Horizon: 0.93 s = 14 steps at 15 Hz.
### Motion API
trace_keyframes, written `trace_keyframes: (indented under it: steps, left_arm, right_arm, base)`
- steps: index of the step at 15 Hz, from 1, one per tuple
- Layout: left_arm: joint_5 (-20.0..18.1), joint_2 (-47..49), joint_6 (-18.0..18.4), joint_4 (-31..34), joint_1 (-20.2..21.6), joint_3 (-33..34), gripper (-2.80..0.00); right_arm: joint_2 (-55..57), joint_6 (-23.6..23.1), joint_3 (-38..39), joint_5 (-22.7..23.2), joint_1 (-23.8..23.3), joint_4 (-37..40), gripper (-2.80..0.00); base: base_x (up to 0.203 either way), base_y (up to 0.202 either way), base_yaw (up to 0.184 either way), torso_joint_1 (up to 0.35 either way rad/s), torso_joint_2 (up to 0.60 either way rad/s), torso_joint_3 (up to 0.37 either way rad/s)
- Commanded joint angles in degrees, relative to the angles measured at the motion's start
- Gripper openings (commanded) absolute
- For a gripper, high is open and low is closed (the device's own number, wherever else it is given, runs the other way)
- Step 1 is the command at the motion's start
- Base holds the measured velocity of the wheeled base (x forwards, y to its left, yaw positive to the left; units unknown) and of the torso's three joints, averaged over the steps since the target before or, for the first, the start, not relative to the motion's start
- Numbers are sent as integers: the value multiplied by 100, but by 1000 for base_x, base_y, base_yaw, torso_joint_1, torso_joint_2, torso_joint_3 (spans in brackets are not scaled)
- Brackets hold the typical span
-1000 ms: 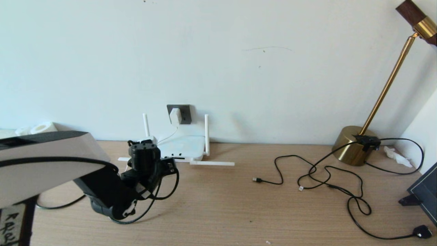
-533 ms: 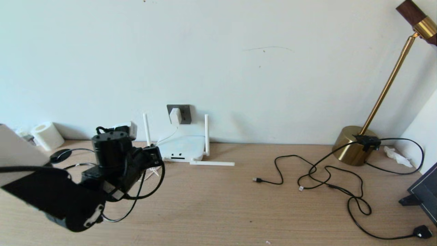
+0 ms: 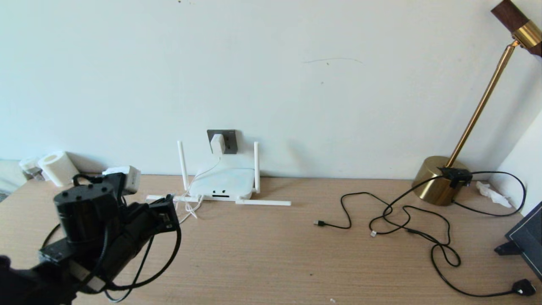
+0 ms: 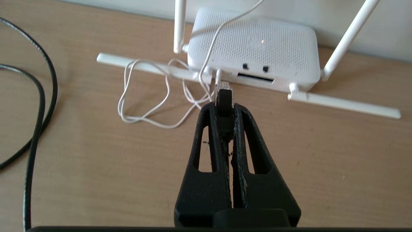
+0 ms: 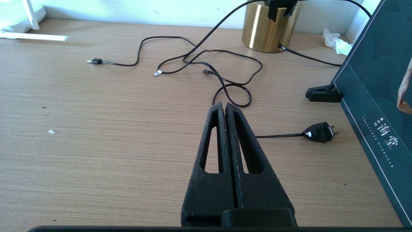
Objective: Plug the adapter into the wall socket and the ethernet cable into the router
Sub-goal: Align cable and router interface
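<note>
The ethernet cable (image 4: 224, 96) is sitting clamped in the left gripper (image 4: 224, 106), its clear plug tip pointing along the fingers toward the router (image 4: 254, 51) ports just ahead and slightly offside; the right gripper (image 5: 224, 108) is idling closed, empty, well apart.

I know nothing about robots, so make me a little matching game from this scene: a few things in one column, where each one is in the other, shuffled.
Things:
1. adapter
2. ethernet cable plug
3. router
4. right gripper

Places or states:
A. flat on the table below the wall socket
B. shut on nothing, over the bare table
C. plugged into the wall socket
D. pinched in the left gripper, just short of the router

Pairs: 1-C, 2-D, 3-A, 4-B
</note>
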Motion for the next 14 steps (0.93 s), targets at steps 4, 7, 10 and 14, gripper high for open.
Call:
trace_keyframes:
  steps: [4,7,10,14]
  left_arm:
    - [11,-52,-41,-51,-4,236,-280]
    - [11,-9,-50,-54,-143,270,-280]
    - [188,-25,-66,-56,-424,408,-280]
    - [274,1,-149,-63,-655,436,-280]
  right_arm:
    - [9,-3,0,5,0,0,-280]
    - [9,-3,0,5,0,0,-280]
    - [9,-3,0,5,0,0,-280]
    - [9,-3,0,5,0,0,-280]
  base:
    - [0,0,0,0,0,0]
    - [0,0,0,0,0,0]
    - [0,0,0,0,0,0]
    - [0,0,0,0,0,0]
